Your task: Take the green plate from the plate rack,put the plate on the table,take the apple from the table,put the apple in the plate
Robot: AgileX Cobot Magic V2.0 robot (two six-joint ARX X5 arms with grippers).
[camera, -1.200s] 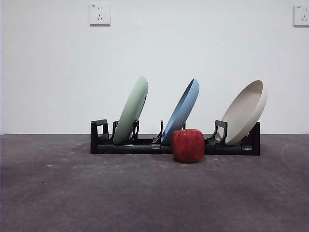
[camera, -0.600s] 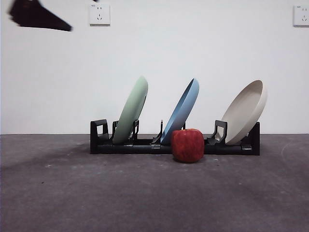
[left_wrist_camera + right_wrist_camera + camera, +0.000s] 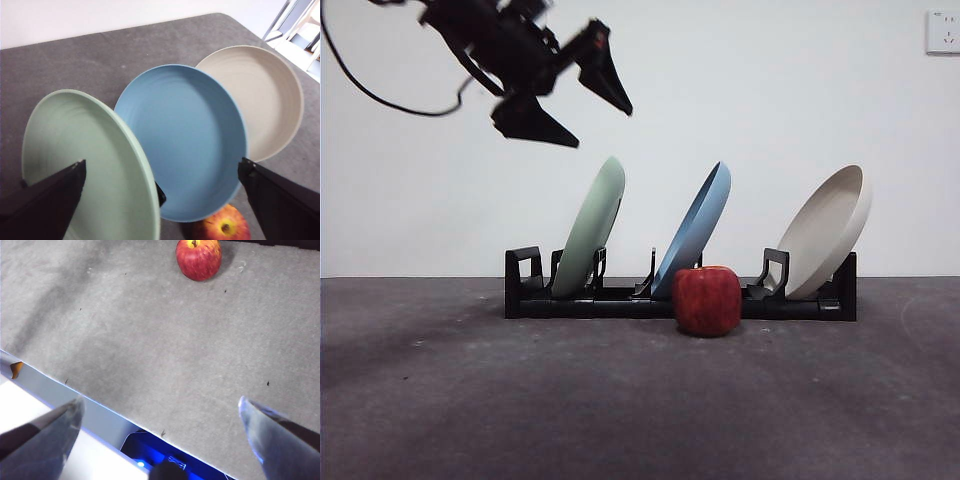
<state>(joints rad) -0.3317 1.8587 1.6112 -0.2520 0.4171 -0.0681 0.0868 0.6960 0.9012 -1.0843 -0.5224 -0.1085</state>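
Front view: the left gripper hangs in the upper left of the frame, jaws spread, in clear air above and a little left of the green plate's top rim, touching nothing. That matte sage plate leans to the right in the left slots of the black plastic plate rack, with the blue plate mid-frame and the beige plate at right, an open gap between each. The blocky red apple stands on the dark, speckled table just in front of the rack, below the blue plate; the foreground is bare and wide. Left wrist view: the two black jaws sit wide apart at the lower corners, empty, framing the green plate and blue plate, both faintly ringed, with the beige plate beyond and the apple at the bottom edge. Right wrist view: the right gripper is spread and empty near the table's front edge, the apple well apart at the top of the frame.
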